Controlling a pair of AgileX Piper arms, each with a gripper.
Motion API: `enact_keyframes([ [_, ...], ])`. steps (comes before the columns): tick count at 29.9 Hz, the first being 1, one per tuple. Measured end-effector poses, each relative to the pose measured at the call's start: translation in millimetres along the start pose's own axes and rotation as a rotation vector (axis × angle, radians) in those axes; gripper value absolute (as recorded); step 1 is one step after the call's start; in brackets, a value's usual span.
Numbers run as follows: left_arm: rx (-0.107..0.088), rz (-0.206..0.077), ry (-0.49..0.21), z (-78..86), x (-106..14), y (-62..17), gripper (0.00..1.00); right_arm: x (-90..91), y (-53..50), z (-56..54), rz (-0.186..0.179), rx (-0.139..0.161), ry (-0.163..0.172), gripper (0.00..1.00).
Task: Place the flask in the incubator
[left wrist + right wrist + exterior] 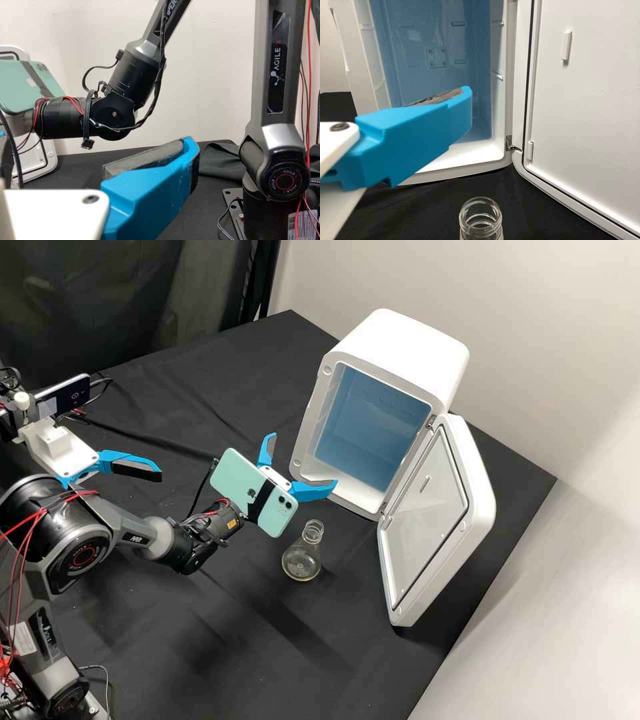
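As its forearm (160, 539) lies level, the right tool (301, 461) hangs open above the flask (301, 561).

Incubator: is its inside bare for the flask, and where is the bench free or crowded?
The incubator's blue inside is bare. The bench is free from the flask to the near edge. It is crowded before the opening: the open right gripper, the flask and the open door sit close together.
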Motion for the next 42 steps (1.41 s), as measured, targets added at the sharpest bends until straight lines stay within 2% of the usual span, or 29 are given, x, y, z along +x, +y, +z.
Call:
enact_keyframes([
  [4,0.000,0.000,0.002,-0.6,0.0,0.1,1.00,0.0,0.0,0.0,0.000,0.000,0.000,1.00],
  [7,0.005,0.015,-0.007,-2.2,-0.9,1.2,1.00,0.0,0.0,0.0,0.000,0.000,0.000,1.00],
  [10,-0.009,0.030,-0.012,-8.5,-3.5,1.3,1.00,0.0,0.0,0.0,0.000,0.000,0.000,1.00],
  [13,-0.031,0.023,0.004,-14.0,-5.6,-1.0,1.00,0.0,0.0,0.0,0.000,0.000,0.000,1.00],
  [18,-0.026,0.018,-0.002,-13.7,-6.0,-2.0,1.00,0.0,0.0,0.0,0.000,0.000,0.000,1.00],
  [19,-0.029,0.012,0.001,-15.7,-7.8,-3.6,1.00,0.0,0.0,0.0,0.000,0.000,0.000,1.00],
  [21,-0.047,0.034,-0.050,-20.3,-20.3,-7.9,1.00,0.0,0.0,0.0,0.000,0.000,0.000,1.00],
  [22,-0.052,0.022,-0.088,-23.5,-31.0,-13.6,1.00,0.0,0.0,0.0,0.000,0.000,0.000,1.00],
  [23,-0.076,-0.004,-0.083,-29.8,-41.9,-20.6,1.00,0.0,0.0,0.0,0.000,0.000,0.000,1.00],
  [26,-0.121,-0.035,-0.055,-36.1,-50.8,-27.0,1.00,0.0,0.0,0.0,0.000,0.000,0.000,1.00],
  [28,-0.125,-0.044,-0.057,-36.3,-52.5,-28.5,1.00,0.0,0.0,0.0,0.000,0.000,0.000,1.00],
  [32,-0.118,-0.049,-0.069,-35.5,-52.8,-28.8,1.00,0.0,0.0,0.0,0.000,0.000,0.000,1.00],
  [34,-0.113,-0.053,-0.071,-38.3,-56.7,-30.3,1.00,0.0,0.0,0.0,0.000,0.000,0.000,1.00],
  [38,-0.120,-0.073,-0.058,-39.8,-62.2,-34.7,1.00,0.0,0.0,0.0,0.000,0.000,0.000,1.00],
  [42,-0.122,-0.078,-0.060,-39.1,-63.1,-35.7,1.00,0.0,0.0,0.0,0.000,0.000,0.000,1.00],
])
